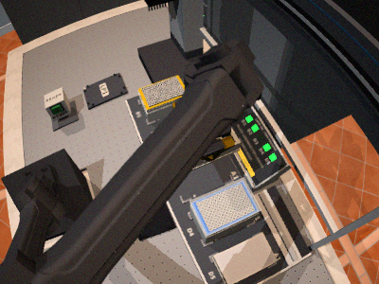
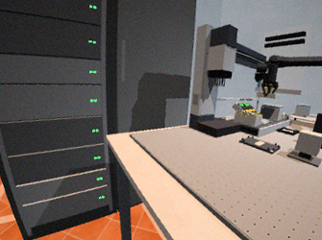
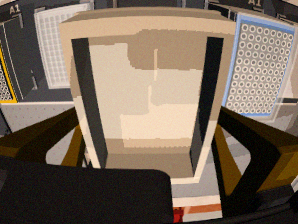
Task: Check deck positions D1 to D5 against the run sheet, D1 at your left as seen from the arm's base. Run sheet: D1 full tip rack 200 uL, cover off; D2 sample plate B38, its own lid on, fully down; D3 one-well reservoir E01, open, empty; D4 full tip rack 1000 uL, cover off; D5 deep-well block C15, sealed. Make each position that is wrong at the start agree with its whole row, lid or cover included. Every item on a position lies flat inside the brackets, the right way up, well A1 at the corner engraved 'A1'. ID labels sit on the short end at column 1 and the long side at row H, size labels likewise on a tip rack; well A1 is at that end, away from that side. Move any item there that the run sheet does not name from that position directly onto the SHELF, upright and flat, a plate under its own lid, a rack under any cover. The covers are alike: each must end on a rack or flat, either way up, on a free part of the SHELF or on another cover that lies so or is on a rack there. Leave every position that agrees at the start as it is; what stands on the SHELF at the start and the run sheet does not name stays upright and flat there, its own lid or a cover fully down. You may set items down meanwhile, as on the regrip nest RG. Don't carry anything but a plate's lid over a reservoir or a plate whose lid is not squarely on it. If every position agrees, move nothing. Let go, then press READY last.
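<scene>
My gripper [image 3: 148,110] [image 2: 268,90] is shut on a beige, open one-well reservoir [image 3: 147,83] and holds it level above the deck row. In the wrist view it fills the middle, over the position between a white well plate [image 3: 56,43] on the left and the blue-rimmed tip rack [image 3: 262,63] [image 1: 225,208] on the right. The yellow-rimmed tip rack [image 1: 161,92] [image 3: 5,83] stands uncovered at the row's far end. A beige sealed block [image 1: 246,257] lies at the near end. In the top view my arm [image 1: 156,175] hides the gripper, the reservoir and the middle positions.
The READY button box [image 1: 58,110] and the flat regrip nest [image 1: 105,90] stand left of the deck. A dark unit with green lights [image 1: 258,142] sits beside the deck on the shelf side. A tall grey pipetting tower [image 1: 189,24] [image 2: 213,79] stands behind the row.
</scene>
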You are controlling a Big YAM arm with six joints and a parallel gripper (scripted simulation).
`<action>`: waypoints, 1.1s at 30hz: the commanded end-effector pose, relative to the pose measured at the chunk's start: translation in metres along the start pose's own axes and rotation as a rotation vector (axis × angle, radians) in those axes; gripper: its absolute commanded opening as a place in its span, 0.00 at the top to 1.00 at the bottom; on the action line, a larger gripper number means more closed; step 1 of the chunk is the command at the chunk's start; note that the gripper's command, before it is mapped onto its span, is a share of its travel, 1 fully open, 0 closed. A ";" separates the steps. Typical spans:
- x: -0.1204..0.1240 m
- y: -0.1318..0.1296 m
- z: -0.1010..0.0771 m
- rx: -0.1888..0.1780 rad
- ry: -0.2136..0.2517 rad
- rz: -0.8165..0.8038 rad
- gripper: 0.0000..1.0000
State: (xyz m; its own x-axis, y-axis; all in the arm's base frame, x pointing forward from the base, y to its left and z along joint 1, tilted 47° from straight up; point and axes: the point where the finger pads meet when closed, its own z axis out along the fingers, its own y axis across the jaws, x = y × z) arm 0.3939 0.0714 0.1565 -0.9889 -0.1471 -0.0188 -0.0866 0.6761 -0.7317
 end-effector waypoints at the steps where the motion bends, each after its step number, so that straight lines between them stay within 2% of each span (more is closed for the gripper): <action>1: -0.013 -0.003 -0.027 -0.016 -0.047 0.031 1.00; 2: -0.008 -0.004 -0.014 -0.009 -0.026 0.023 1.00; 9: -0.008 -0.004 -0.014 -0.009 -0.026 0.023 1.00; 10: 0.005 -0.004 -0.012 -0.003 -0.015 0.016 1.00; 11: 0.007 -0.001 -0.016 -0.004 -0.023 0.008 1.00; 30: 0.042 0.000 -0.014 -0.004 -0.022 0.007 1.00; 31: 0.041 -0.008 -0.010 -0.006 -0.008 0.033 1.00; 33: 0.049 -0.001 -0.013 -0.004 -0.018 0.010 1.00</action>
State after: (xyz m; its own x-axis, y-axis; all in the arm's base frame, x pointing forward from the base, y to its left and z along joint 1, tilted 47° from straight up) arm 0.3508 0.0675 0.1570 -0.9889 -0.1472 -0.0191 -0.0863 0.6752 -0.7326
